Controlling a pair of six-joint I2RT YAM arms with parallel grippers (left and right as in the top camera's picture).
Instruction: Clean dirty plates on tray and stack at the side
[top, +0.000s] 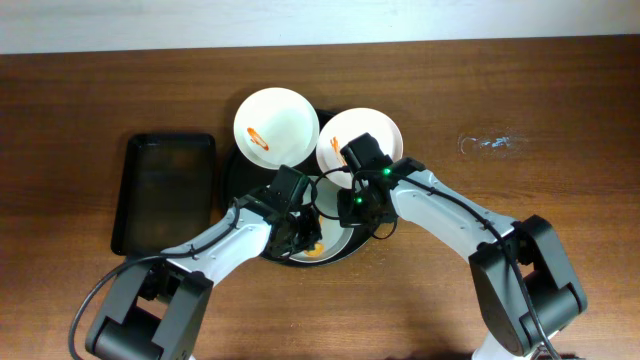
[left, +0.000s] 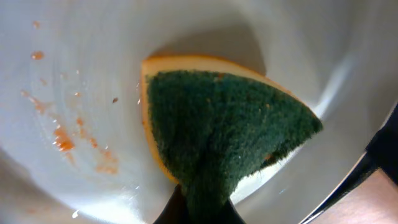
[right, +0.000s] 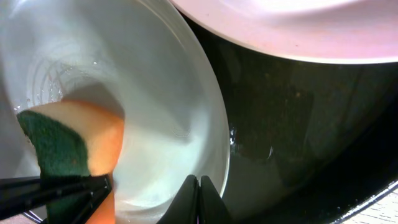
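Observation:
Three white plates lie on the round black tray (top: 228, 180). Two sit at its far side, one (top: 276, 126) with an orange smear, the other (top: 372, 130) partly under my right arm. The third plate (top: 338, 243) is at the near side under both grippers. My left gripper (left: 199, 210) is shut on an orange sponge with a green pad (left: 217, 130), pressed onto this plate (left: 93, 74) beside orange smears (left: 65, 140). My right gripper (right: 199, 199) is shut on nothing, just inside that plate's rim (right: 214, 137). The sponge also shows in the right wrist view (right: 68, 143).
A rectangular black tray (top: 163, 192) lies left of the round tray. A small clear wet patch (top: 487, 143) is on the wood at the right. Bare wood tabletop surrounds the trays. The far plate's edge (right: 298, 25) overhangs the tray floor (right: 298, 124).

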